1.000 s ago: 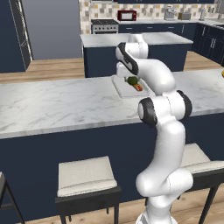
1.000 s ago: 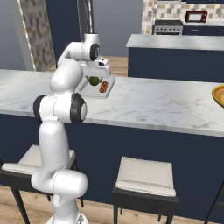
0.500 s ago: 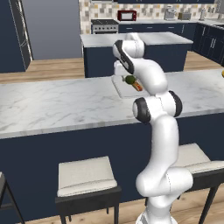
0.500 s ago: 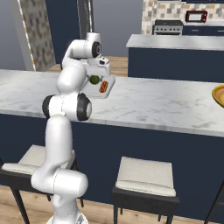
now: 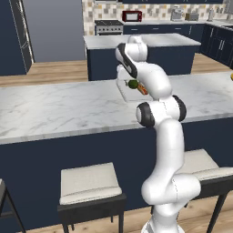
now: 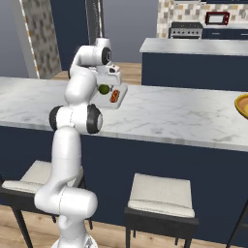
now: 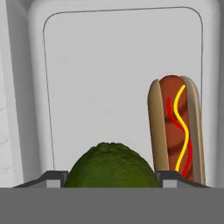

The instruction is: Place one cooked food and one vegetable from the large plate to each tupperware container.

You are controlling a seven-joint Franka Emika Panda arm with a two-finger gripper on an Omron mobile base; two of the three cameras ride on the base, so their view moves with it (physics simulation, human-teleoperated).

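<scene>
**Green vegetable held over a white tray, hot dog already inside**

Poised above the marble counter (image 6: 184,114), over the near white tupperware container (image 7: 122,57). Clamped between the two dark fingertips (image 7: 52,178) of the gripper (image 7: 111,179): a bumpy dark-green rounded vegetable (image 7: 111,166), its underside seen in the right base view as a small green ball (image 6: 103,89) just above the tray. Whether touching the tray floor or hanging clear of it, cannot tell.

Inside the container, along one long wall: a hot dog (image 7: 177,127) in a tan bun, red sausage, wavy yellow and red lines of sauce. Plenty of bare white floor beside it, from the hot dog across to the opposite low wall, and beyond the vegetable toward the far rounded corners. Low rim all round, corners soft.

Container set well in from the near counter edge, seen in the left base view as a pale rectangle (image 5: 129,91) partly behind the arm. Broad open marble to either side. At the far right end of the counter, cut by the picture edge, the yellow-orange rim of the large plate (image 6: 242,104), well apart from the tray.
</scene>
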